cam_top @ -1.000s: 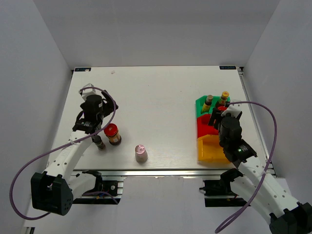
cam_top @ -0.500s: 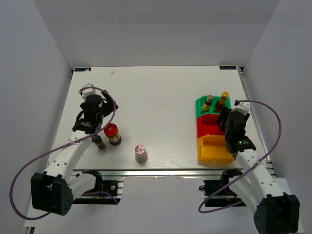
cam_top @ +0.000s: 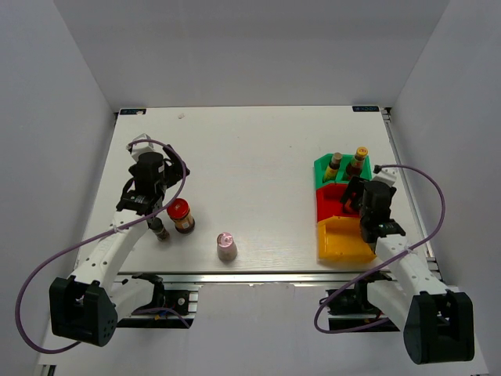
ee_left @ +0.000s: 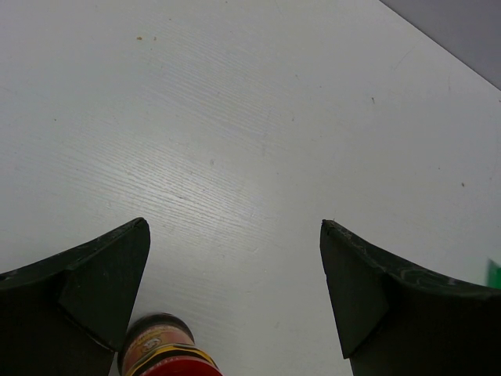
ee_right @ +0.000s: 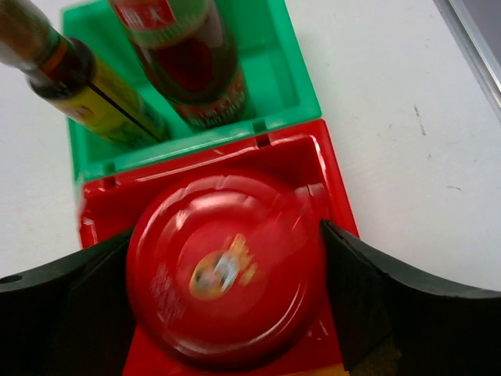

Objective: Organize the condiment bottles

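My right gripper (cam_top: 352,197) (ee_right: 227,235) is opening around a squat red-lidded jar (ee_right: 225,270) and letting it go inside the red bin (cam_top: 327,205) (ee_right: 309,153). A yellow-labelled brown bottle (cam_top: 335,164) (ee_right: 94,90) and a yellow-capped dark sauce bottle (cam_top: 360,157) (ee_right: 188,59) stand in the green bin (cam_top: 319,166) (ee_right: 293,78). My left gripper (cam_top: 156,211) (ee_left: 233,227) is open and empty beside the second red-lidded jar (cam_top: 181,215) (ee_left: 160,352). A thin dark bottle (cam_top: 161,232) stands just left of that jar. A pink-capped pale bottle (cam_top: 226,247) stands near the front edge.
A yellow bin (cam_top: 343,239) sits in front of the red bin, at the table's front right. The three bins form a row near the right edge. A purple cable loops off each arm.
My right gripper has turned and shifted with the red-lidded jar, which now sits lower in the red bin. The left arm and the bottles on the left have not moved.
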Controlling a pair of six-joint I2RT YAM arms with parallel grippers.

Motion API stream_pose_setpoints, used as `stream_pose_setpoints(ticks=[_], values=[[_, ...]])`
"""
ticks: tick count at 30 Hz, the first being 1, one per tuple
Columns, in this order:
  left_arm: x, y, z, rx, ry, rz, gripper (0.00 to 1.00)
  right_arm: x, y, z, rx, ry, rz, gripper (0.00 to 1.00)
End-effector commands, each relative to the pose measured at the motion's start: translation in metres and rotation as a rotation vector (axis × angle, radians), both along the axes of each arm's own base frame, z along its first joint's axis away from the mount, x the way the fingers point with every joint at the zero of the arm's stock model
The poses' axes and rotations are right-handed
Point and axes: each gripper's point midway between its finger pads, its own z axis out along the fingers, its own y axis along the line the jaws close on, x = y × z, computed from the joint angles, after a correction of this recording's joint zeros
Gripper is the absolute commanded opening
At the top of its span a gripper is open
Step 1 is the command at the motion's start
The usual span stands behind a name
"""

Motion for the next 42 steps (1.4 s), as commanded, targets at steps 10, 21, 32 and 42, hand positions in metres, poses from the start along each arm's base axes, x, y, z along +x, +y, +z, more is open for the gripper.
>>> stream_pose_setpoints(ticks=[10,21,32,42], values=[[0.001,0.001,0.014,0.001,-0.03,-0.003,0.98,0.01,0.003,0.107,0.039,-0.269,0.013,0.89],[0.002,0.004,0.018,0.016,-0.032,0.007,0.98,-0.004,0.147,0.159,0.08,-0.33,0.701,0.89],[-0.001,0.026,0.022,0.076,-0.041,0.094,0.98,-0.077,0.38,0.133,0.035,-0.383,1.421,0.89],[-0.003,0.018,0.026,0.04,-0.082,0.035,0.98,-0.097,0.513,0.083,0.009,-0.357,1.697,0.9]])
